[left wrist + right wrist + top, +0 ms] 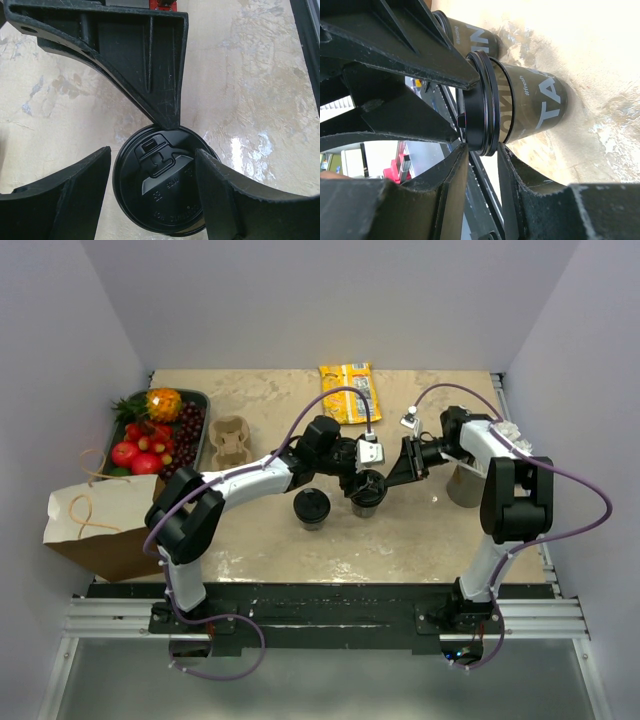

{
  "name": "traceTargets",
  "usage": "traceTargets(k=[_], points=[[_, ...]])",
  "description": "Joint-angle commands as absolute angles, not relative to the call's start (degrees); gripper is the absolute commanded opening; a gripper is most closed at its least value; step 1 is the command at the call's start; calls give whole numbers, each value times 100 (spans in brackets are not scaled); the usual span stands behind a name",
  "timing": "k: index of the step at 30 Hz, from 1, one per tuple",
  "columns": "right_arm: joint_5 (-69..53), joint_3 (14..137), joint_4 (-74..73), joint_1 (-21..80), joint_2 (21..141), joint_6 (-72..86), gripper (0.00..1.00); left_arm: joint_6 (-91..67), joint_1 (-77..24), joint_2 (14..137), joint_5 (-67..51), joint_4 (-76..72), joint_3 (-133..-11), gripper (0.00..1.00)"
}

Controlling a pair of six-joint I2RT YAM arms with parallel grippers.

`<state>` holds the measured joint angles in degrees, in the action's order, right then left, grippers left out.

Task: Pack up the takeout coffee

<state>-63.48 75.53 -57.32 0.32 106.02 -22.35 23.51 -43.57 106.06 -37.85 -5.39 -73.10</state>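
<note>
Currently, coffee cup upright on desk between fingers of left gripper, spread wide; right gripper astride lid rim, clamp impossible to tell. Hazard: tipping or lid dislodgement through crowded, uneven withdrawal.

My gripper straddling the black coffee lid.

My two fingers stand spread on either side of the lid. One stops a sliver short of its rim; the other overlaps its edge, so I cannot tell whether it touches. The lid faces up at me, sip tab and raised lettering showing. A black ribbed wedge reaches in from beyond the lid, its tip at the far rim. Mottled beige tabletop surrounds the lid, glossy just beside it.
</note>
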Motion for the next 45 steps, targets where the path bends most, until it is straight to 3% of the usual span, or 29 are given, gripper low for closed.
traceTargets(k=[1,45], points=[[-6302,7559,-5599,17,10547,-2145,35,2268,-4386,10617,-3990,-668,-7532,72],[-6021,7471,-4475,44,10468,-1257,36,2127,-4377,10327,-4104,-211,-7260,70]])
